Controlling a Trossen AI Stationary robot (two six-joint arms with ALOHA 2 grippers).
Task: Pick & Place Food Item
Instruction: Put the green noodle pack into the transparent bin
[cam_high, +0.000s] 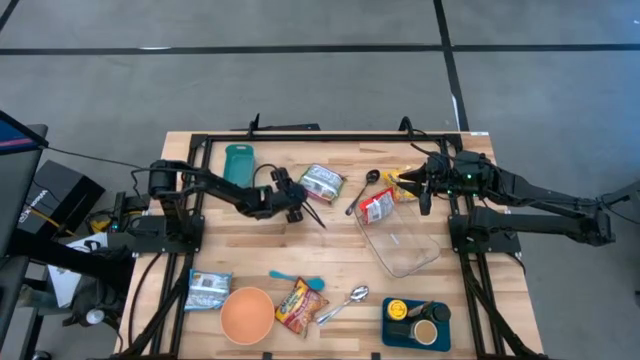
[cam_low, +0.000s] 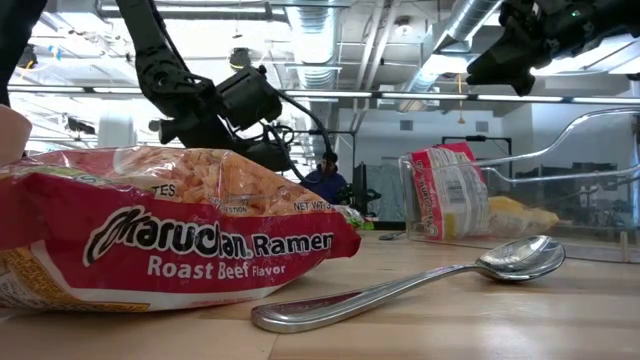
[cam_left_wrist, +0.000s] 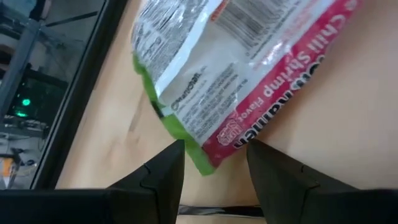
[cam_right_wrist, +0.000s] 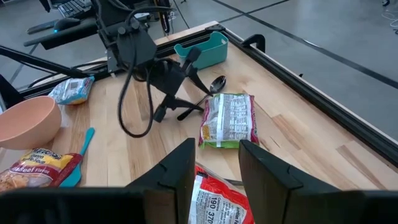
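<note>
A green, white and red chili shrimp ramen packet (cam_high: 322, 183) lies flat on the table at the far middle. My left gripper (cam_high: 297, 203) is open and low just left of it. In the left wrist view, the packet's corner (cam_left_wrist: 217, 146) lies between my fingertips (cam_left_wrist: 214, 171). My right gripper (cam_high: 425, 192) is open and empty, raised over the far end of a clear container (cam_high: 405, 245). A red-and-white packet (cam_right_wrist: 217, 199) leans inside the container, and a yellow packet (cam_high: 404, 182) lies at its far end. My left gripper's open fingers (cam_left_wrist: 171, 168) stand on either side of the ramen packet's green-and-red corner (cam_left_wrist: 214, 152), slanting down from the table's left. I cannot tell whether they touch it. The packet lies flat on the table.
A teal bin (cam_high: 240, 162) stands at the far left and a black spoon (cam_high: 365, 190) lies beside the container. Along the near edge are a blue packet (cam_high: 208, 290), a peach bowl (cam_high: 247, 313), a blue spoon (cam_high: 295, 280), a roast beef ramen packet (cam_high: 300, 303), a metal spoon (cam_high: 345, 303) and a blue tray (cam_high: 415, 322).
</note>
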